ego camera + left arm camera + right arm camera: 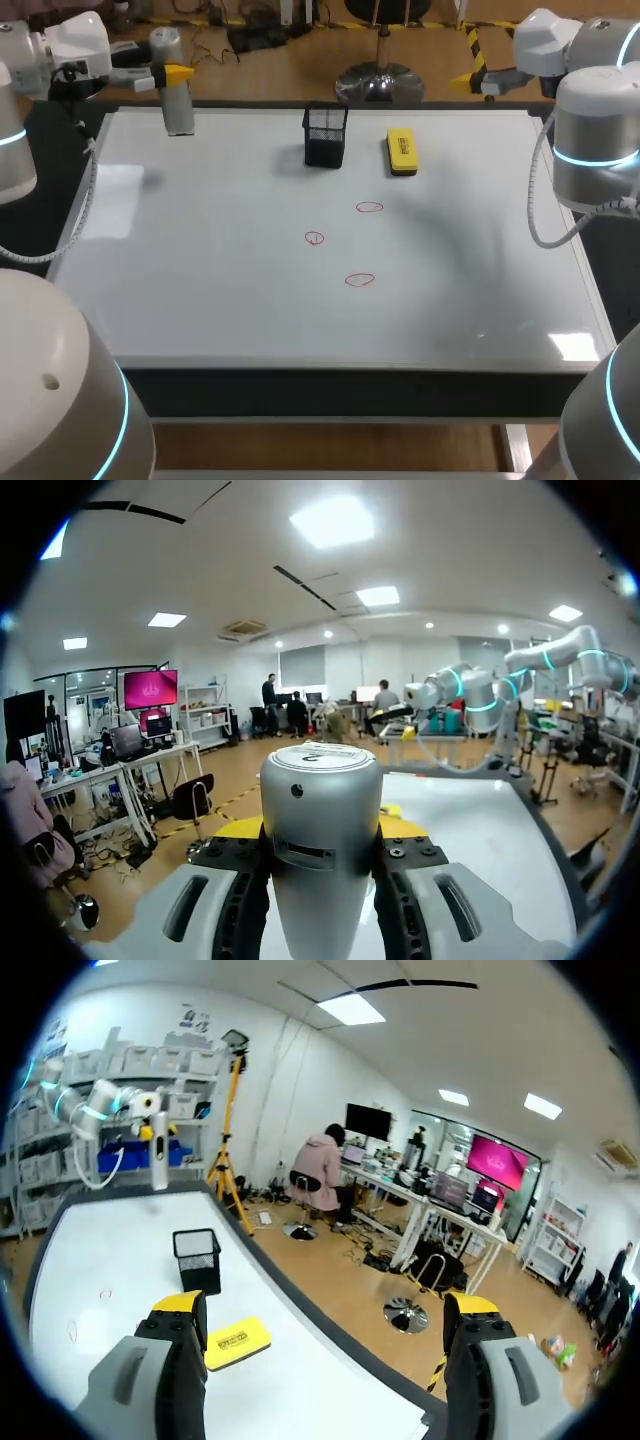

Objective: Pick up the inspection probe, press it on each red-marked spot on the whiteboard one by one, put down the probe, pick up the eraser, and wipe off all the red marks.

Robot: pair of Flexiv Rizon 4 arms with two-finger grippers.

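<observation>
Left gripper (176,75) grips the probe (178,108) upright at the board's (200,270) far-left corner; you've got 3 red marks (315,238) mid-board, eraser (401,152) beside the basket (325,135). L wrist: probe clamped from both sides. R wrist: right gripper (325,1310) wide open, eraser ahead.

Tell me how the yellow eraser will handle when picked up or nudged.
The yellow eraser lies flat and low on the whiteboard, so it will probably slide rather than tip or roll. Its blocky shape suggests it is stiff and fairly light. The glossy board may let it skid when pushed.
</observation>
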